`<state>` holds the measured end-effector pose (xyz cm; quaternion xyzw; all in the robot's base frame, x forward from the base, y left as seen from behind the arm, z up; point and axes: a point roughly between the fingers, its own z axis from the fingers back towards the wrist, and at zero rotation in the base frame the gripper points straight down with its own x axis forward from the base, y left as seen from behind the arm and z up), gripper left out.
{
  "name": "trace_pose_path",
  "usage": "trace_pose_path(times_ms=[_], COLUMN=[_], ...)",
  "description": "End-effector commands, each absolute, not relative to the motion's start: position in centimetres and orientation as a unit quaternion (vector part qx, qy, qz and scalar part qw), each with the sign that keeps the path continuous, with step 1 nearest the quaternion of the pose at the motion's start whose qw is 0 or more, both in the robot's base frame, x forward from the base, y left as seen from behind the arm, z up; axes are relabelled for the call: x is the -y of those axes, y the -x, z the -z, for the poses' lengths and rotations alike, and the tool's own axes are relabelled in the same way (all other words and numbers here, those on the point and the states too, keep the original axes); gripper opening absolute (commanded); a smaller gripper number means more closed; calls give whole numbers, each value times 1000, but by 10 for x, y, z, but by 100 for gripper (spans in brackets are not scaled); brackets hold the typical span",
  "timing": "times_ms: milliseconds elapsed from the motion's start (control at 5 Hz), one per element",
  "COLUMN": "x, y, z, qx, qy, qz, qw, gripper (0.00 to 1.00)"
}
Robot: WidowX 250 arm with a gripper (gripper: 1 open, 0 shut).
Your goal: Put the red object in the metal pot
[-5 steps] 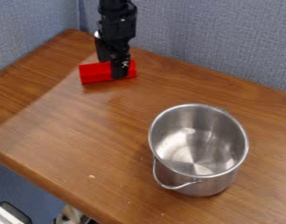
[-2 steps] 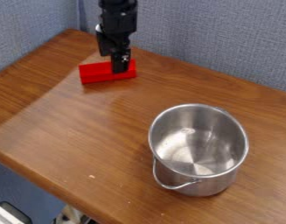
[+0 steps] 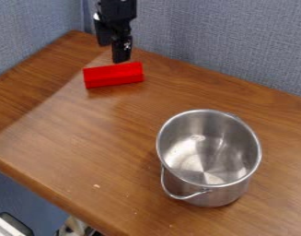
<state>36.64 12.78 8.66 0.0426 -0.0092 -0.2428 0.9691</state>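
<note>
The red object [image 3: 113,76], a small bright red block, lies flat on the wooden table [image 3: 79,129] near its far left corner. My gripper [image 3: 118,47] hangs just above and behind the block, pointing down, its black fingers open with nothing between them and clear of the block. The metal pot [image 3: 209,156], shiny and round with a thin wire handle at its front, stands upright and empty at the table's right front, well away from the block.
A grey-blue fabric wall [image 3: 226,37] rises right behind the table. The table's front edge runs diagonally at the lower left, with the floor below it.
My gripper has lifted up and back off the red block, which now lies fully uncovered. The block and the pot have stayed where they were.
</note>
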Motion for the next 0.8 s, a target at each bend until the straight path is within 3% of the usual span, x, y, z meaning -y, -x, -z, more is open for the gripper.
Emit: trace_pose_path(times_ms=[0, 600], x=[-138, -139], y=[-372, -378], z=[-88, -53], qx=[26, 26], qy=[-53, -34], qz=[232, 256], qw=[971, 966], gripper=[100, 100])
